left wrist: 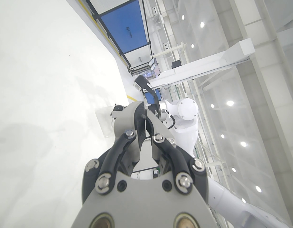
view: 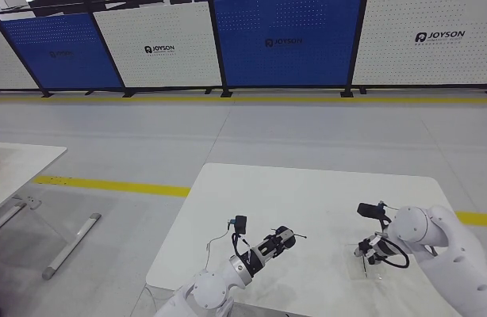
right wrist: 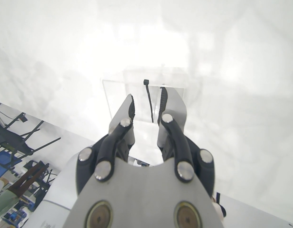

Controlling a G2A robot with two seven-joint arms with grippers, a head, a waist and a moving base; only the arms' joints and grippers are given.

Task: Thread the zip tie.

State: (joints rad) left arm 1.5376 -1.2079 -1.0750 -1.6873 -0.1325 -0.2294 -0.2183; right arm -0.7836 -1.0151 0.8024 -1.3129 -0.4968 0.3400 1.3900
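A second table [view: 17,162] stands off at the far left, with a wide strip of floor between it and the worktop [view: 307,190]. The worktop's left edge runs slantwise from far to near, and its far edge lies well beyond both arms, so most of the far half is open surface.

The left claw [view: 288,236] sits over the near-left part of the worktop, well in from the left edge and pointing right. Its fingers [left wrist: 134,117] are pressed together, pinching a thin black strip [view: 301,235] at the tips. The strip juts out to the right of the claw. Whether it is a zip tie cannot be made out.

Between the two claws lies a stretch of bare worktop, so they are well apart.

The right claw [right wrist: 147,92] is over the near-right part, in from the right edge and pointing left and down toward the surface. Its fingers [right wrist: 131,106] are partly open and grip nothing. Below it a clear tray [right wrist: 115,88] rests flat on the worktop. The zip tie [right wrist: 149,100], black and slightly curved, lies on the tray along the line of the fingers. Its square head points away from the wrist and its tail toward it. It shows in the gap between the two fingers and touches neither. How high the fingertips are above the tray cannot be told.
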